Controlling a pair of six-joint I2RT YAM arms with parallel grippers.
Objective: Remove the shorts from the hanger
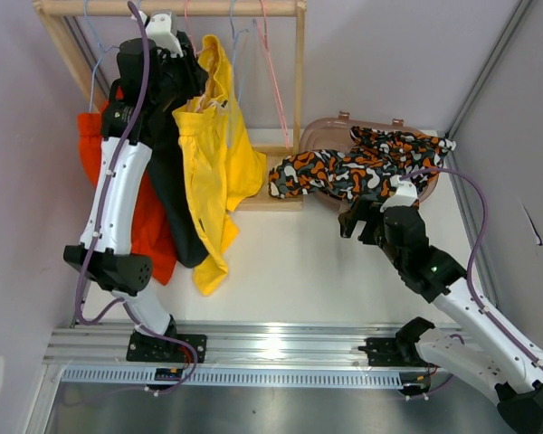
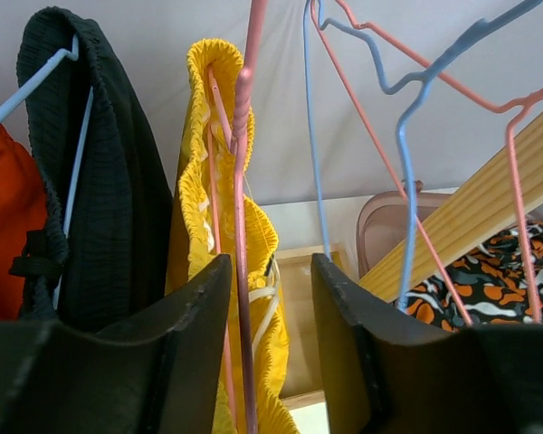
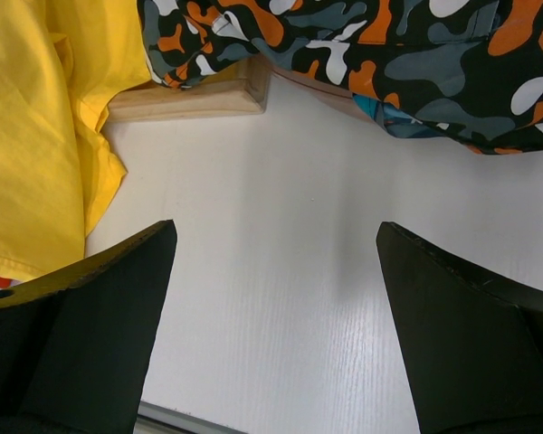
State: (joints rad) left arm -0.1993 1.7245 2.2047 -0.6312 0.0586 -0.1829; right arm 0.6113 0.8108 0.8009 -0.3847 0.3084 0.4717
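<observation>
My left gripper (image 2: 270,271) is up under the top rail of the pale wooden clothes rack (image 1: 300,90). Its jaws stand apart, straddling the thin pink wire hanger (image 2: 242,163) that carries the bright yellow cloth shorts (image 2: 195,208), with nothing clamped. I judge this the grasping step; next I'd pinch the hanger and free the shorts. My right gripper (image 3: 276,262) gapes wide near the rack's base.

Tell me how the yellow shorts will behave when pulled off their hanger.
Probably floppy: the yellow shorts hang in loose folds. Likely light, being thin cloth. The gathered waistband around the pink hanger may snag.
</observation>
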